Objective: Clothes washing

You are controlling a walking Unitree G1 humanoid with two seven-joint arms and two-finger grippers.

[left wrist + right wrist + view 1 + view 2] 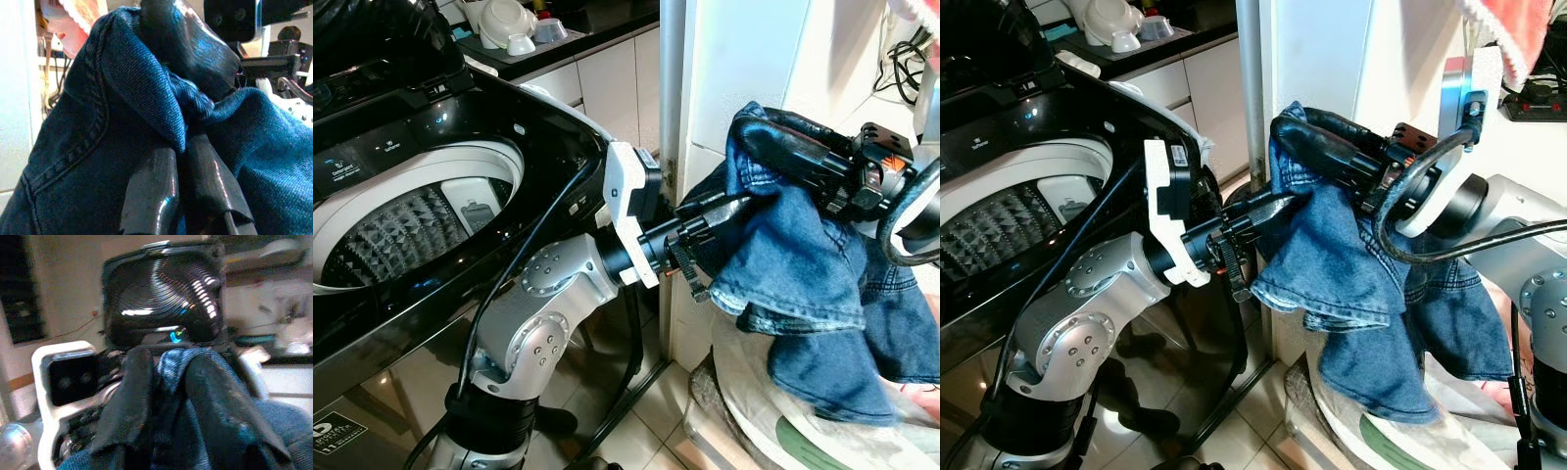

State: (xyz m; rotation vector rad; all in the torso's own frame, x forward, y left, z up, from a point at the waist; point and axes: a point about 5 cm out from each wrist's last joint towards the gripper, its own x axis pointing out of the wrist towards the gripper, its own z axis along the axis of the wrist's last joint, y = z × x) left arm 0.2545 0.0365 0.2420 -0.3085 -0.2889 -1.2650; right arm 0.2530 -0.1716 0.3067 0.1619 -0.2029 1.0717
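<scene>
Fingers [1332, 147] of the right gripper [783, 147] clamped on a bunched fold at the top of the jeans [803, 284]; right wrist view shows both black fingers pressed into denim with cloth squeezed between. Left gripper [710, 211] fingers closed on the same garment lower down, at the side nearest the washer; left wrist view shows the two fingers [151, 196] together with a seam ridge pinched between them.

Jeans hang between the two grippers in mid-air, most of the cloth drooping below the right one, hem dangling just above a pale bag or basket [754, 411] on the floor. Not in the drum yet.

Washing machine [460, 196] is to the robot's left, lid up, drum [401, 235] open and looks free of laundry from here. Surface behind it carries bowls [504, 22], not relevant.

Judgement on the step: carry-over to the drum. To do it well:
- lift both grippers together so the low hem clears the washer's front rim
- keep both pinches firm, denim is heavy and could slip
- swing left until the bulk sits over the drum opening, then release
- watch the left arm cable [509, 284] near the rim, snag risk
</scene>
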